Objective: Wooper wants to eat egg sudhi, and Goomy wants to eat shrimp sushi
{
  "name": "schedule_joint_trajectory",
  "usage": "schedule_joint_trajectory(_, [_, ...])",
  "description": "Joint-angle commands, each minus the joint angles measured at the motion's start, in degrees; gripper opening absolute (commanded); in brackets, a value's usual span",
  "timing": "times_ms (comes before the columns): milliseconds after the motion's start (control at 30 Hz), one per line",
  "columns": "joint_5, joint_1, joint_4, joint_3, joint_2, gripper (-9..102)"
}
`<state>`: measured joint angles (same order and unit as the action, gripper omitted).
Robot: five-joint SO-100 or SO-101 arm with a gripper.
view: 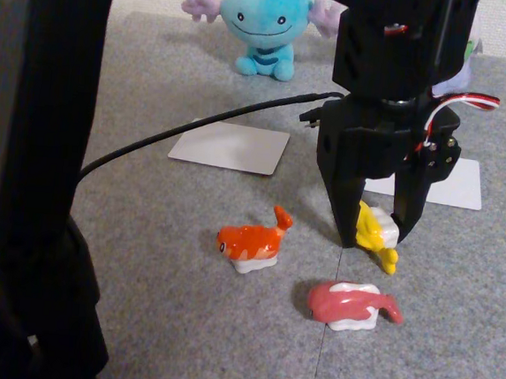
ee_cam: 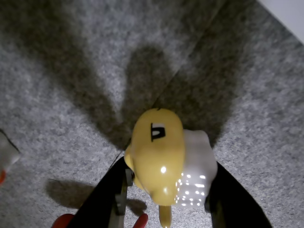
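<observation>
The egg sushi (view: 375, 229), yellow topping over a white rice block, sits tilted on the grey mat between the fingers of my gripper (view: 377, 240), which is shut on it. In the wrist view the egg sushi (ee_cam: 159, 152) fills the space between the two black fingers (ee_cam: 111, 194) of the gripper (ee_cam: 168, 164), touching both. The orange shrimp sushi (view: 253, 243) lies on the mat to the left of the gripper. Wooper (view: 260, 23), the blue plush, sits at the far edge. Goomy is hidden behind the arm.
A pinkish-red toy sushi (view: 349, 304) lies just in front of the gripper. Two white cards (view: 230, 146) (view: 456, 182) lie flat on the mat behind. A black cable (view: 196, 131) crosses the mat, and a black arm structure (view: 35, 153) blocks the left side.
</observation>
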<state>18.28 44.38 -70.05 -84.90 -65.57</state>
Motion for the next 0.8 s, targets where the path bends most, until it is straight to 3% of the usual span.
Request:
schedule_joint_trajectory(0, [0.1, -0.1, -0.3, 1.7, -0.7, 5])
schedule_joint_trajectory(267, [5.9, -3.7, -7.6, 2.1, -4.0, 5])
schedule_joint_trajectory(767, [38.1, -22.9, -7.8, 2.1, -18.2, 5])
